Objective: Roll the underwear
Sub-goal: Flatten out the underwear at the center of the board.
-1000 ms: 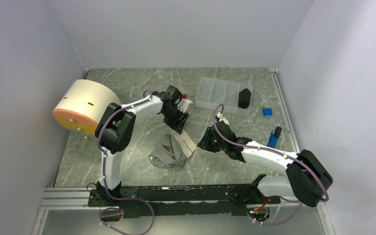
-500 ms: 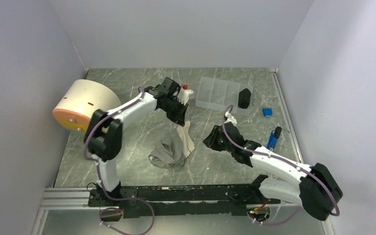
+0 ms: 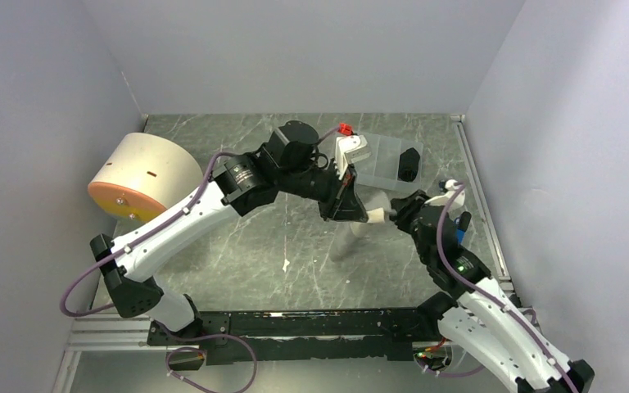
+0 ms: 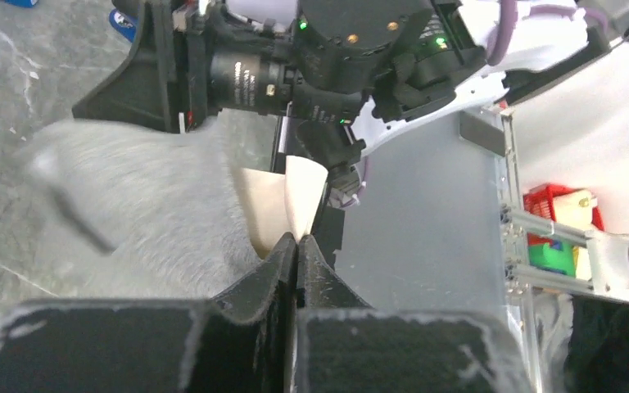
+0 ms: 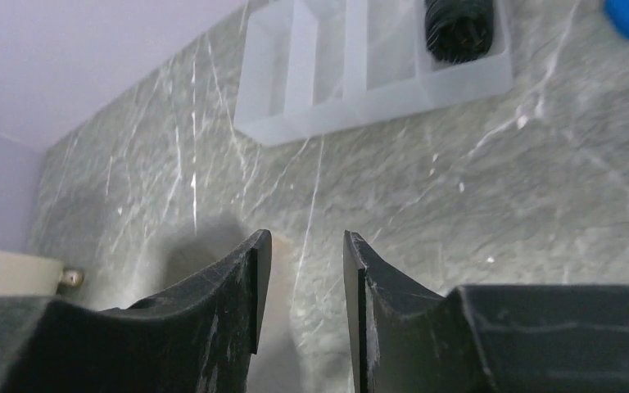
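Observation:
The grey underwear [image 3: 346, 239] with a cream waistband hangs blurred in the air over the middle right of the table. My left gripper [image 3: 359, 214] is shut on its waistband. In the left wrist view the gripper [image 4: 296, 242] pinches the cream edge, and the grey cloth [image 4: 147, 205] spreads out to its left. My right gripper [image 3: 393, 216] is open and empty, just right of the held edge and facing it. In the right wrist view the gripper [image 5: 303, 246] has a clear gap, with blurred grey cloth [image 5: 205, 250] low behind its left finger.
A clear compartment box [image 3: 386, 154] stands at the back right, with a black roll [image 3: 409, 164] in its right cell; both show in the right wrist view, the box [image 5: 328, 90] and the roll [image 5: 459, 24]. A cream and orange cylinder [image 3: 139, 173] lies at the left. A blue object [image 3: 459, 226] lies by the right arm.
My left arm has swung right and lifted the underwear off the table into the air. My right arm has pulled back and turned its open gripper toward the held edge.

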Robot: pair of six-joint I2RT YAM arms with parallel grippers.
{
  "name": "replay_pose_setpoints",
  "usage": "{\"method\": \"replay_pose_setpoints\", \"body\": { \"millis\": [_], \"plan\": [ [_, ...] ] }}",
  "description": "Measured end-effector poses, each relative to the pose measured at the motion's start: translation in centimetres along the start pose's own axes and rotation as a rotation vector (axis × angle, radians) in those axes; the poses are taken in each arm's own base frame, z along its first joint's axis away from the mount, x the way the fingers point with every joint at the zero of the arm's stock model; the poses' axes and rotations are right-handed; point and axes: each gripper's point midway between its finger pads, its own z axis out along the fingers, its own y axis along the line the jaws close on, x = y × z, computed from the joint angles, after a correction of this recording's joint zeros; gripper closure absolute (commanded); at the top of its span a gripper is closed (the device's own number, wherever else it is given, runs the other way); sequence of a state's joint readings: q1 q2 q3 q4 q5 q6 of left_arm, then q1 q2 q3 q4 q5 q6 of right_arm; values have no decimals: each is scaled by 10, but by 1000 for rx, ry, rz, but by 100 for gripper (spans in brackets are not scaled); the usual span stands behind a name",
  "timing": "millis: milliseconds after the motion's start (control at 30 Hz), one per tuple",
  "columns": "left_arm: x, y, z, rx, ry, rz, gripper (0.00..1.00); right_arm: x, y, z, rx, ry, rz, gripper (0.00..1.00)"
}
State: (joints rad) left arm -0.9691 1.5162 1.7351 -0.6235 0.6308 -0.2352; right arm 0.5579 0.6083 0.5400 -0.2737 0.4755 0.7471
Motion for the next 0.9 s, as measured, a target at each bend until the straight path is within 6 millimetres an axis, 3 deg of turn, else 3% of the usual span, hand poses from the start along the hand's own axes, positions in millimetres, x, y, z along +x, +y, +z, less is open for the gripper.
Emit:
{"method": "replay_pose_setpoints", "body": {
  "millis": [100,200,300,367,467,533,633,767,900],
  "plan": [
    [-4,-1,2,-39,-21,-31,95,-23,-5,-10,36,-52,-7,57],
    [0,24,-8,-185,-52,-76,95,-34,-1,-17,22,-64,-24,54],
    [33,67,-34,-361,-52,-179,95,-30,9,-16,-20,-21,-62,51],
    [65,106,-55,-482,-53,-270,95,-15,16,-11,-48,53,-102,48],
    [130,172,-88,-673,-25,-442,95,26,23,1,-89,231,-154,45],
    [176,203,-103,-763,14,-547,95,57,26,4,-130,353,-163,42],
    [234,221,-113,-831,101,-660,95,110,26,-3,-222,541,-129,40],
    [264,230,-119,-863,135,-716,95,182,22,-30,-311,790,-61,40],
    [263,238,-124,-884,108,-712,95,232,26,-63,-338,982,-96,41]
  ]
}}
